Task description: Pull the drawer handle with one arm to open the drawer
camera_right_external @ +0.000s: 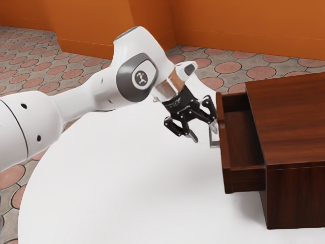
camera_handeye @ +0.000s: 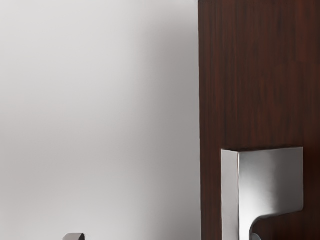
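A dark wooden cabinet (camera_right_external: pixel 294 152) stands on the white table at the exterior view's right. Its drawer (camera_right_external: pixel 242 147) is pulled partway out toward the arm, and the hollow inside shows. A silver handle (camera_right_external: pixel 215 134) is mounted on the drawer's front. My black gripper (camera_right_external: pixel 204 131) hangs at the handle, open, with its fingers spread wide; one fingertip (camera_right_external: pixel 194 136) stands off the drawer front, the other is close to the handle. In the wrist view the drawer front (camera_handeye: pixel 250 75) and one silver handle bracket (camera_handeye: pixel 265 185) lie just under my hand.
The round white table (camera_right_external: pixel 127 193) stretches to the exterior view's left and front of the cabinet. Orange walls and a tiled floor (camera_right_external: pixel 51 61) lie behind it. My white arm (camera_right_external: pixel 91 96) comes in from the upper left.
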`<action>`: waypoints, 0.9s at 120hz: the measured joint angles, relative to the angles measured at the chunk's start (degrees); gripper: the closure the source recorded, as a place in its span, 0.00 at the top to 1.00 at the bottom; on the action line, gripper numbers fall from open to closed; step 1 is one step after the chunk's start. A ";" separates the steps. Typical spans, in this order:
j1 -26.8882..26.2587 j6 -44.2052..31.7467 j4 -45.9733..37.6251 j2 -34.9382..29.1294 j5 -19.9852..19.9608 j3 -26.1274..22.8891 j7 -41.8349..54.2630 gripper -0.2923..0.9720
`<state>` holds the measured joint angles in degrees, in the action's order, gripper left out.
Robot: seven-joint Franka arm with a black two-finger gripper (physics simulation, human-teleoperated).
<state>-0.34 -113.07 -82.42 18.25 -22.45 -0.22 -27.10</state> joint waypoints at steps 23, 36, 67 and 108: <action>0.98 0.81 -0.14 -0.04 0.23 -0.08 1.63 0.51; 1.94 1.88 -1.41 -1.57 0.31 -0.04 2.41 0.51; 3.47 4.51 -5.65 -5.77 1.36 -0.02 3.84 0.51; 6.62 7.14 -8.96 -9.24 2.10 -0.44 5.53 0.51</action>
<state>6.28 -105.93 -91.39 9.01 -20.35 -0.66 -21.57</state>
